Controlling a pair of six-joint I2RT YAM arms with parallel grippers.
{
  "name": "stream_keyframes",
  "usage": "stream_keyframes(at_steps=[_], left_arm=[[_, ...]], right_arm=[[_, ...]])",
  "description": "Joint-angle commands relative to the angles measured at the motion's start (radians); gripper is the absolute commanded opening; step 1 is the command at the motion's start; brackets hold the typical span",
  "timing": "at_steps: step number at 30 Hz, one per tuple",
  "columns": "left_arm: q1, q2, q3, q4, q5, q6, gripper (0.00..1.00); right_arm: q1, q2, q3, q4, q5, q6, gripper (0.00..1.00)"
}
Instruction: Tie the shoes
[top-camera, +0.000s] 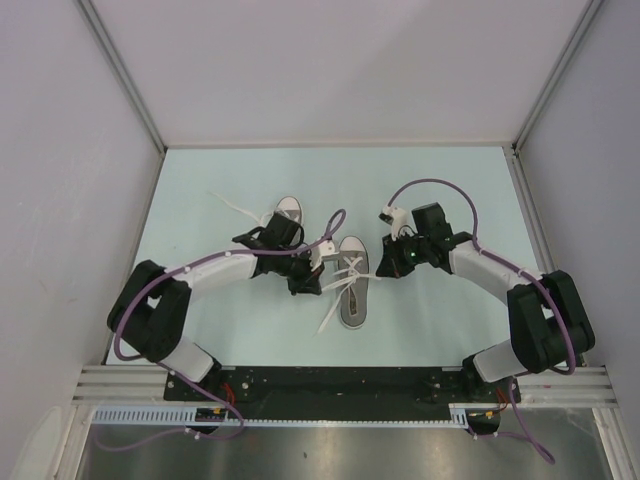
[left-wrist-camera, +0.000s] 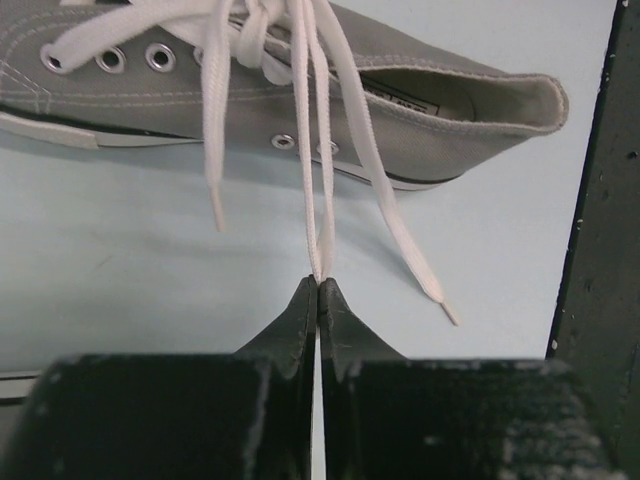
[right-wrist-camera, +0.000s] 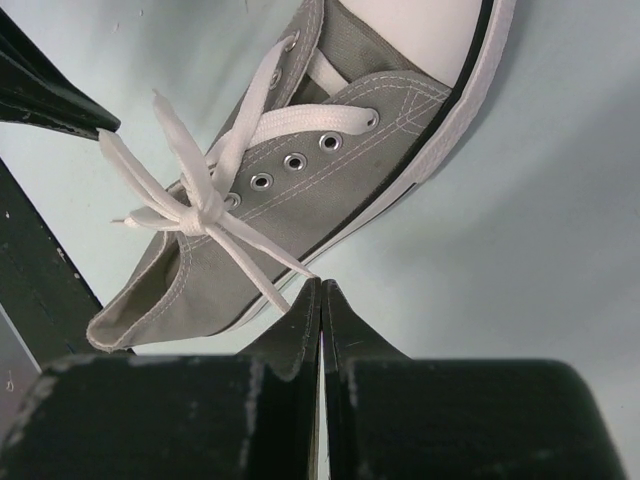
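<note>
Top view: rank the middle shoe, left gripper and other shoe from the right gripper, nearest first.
1. Middle shoe, just left of the right gripper.
2. Left gripper, beyond that shoe, pinching its lace.
3. Other shoe, farther left.

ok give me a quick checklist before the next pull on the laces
1. Left gripper shut on the lace: ok.
2. Right gripper shut: ok. Whether it pinches a lace: cannot tell.
3. Knot formed on the shoe: ok.
4. Knot pulled tight: cannot tell.
5. Shoe flat on the table: ok.
6. Other shoe tied: cannot tell, mostly hidden.
</note>
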Motion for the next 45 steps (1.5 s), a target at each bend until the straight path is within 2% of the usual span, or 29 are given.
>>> stream_keyframes(at_steps=[1, 16, 33, 45], left_arm=[[-0.003, -0.081, -0.042, 0.027, -0.004, 0.045, 0.00], [0.003, -0.128, -0.076, 0.020, -0.073, 0.125, 0.00], [0.084, -0.115, -0.077, 0.012, -0.084, 0.117, 0.00], [0.090, -0.092, -0.053, 0.032, -0.088, 0.094, 0.00]], right_arm=[[0.003, 0.001, 0.018, 0.001, 0.023, -0.032, 0.00], [-0.063, -0.020, 0.018, 0.022, 0.098, -0.044, 0.00], [-0.093, -0.004, 0.020, 0.067, 0.138, -0.027, 0.00], [-0.070, -0.017, 0.020, 0.088, 0.172, -0.038, 0.00]])
